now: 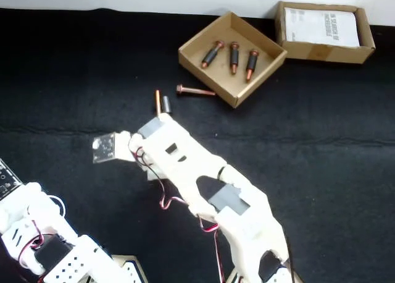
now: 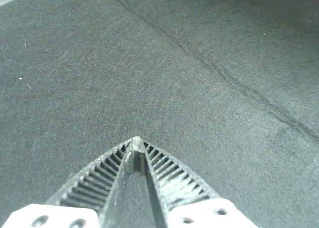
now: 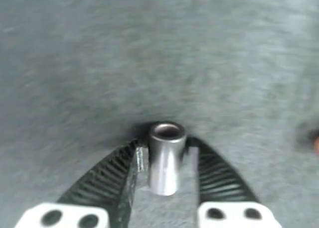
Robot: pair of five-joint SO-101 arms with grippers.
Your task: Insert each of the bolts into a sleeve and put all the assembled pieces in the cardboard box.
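Note:
My right gripper (image 3: 167, 161) is closing on a grey metal sleeve (image 3: 165, 158), which sticks out past the fingertips above the black mat. From above, that sleeve (image 1: 166, 104) is hidden under the right arm; another is at the tip of the arm (image 1: 185, 165), right beside a copper bolt (image 1: 158, 101). A second copper bolt (image 1: 195, 91) lies flat just in front of the open cardboard box (image 1: 267, 65). Three assembled pieces (image 1: 234, 57) lie inside the box. My left gripper (image 2: 136, 141) is shut with nothing in it, over bare mat; its arm (image 1: 37, 240) sits at the near left corner.
A second cardboard box (image 1: 321, 49) with a white paper sheet stands at the far right. The black mat (image 1: 321, 159) covers the table, with a fold line running across it. Open mat lies to the left and right of the right arm.

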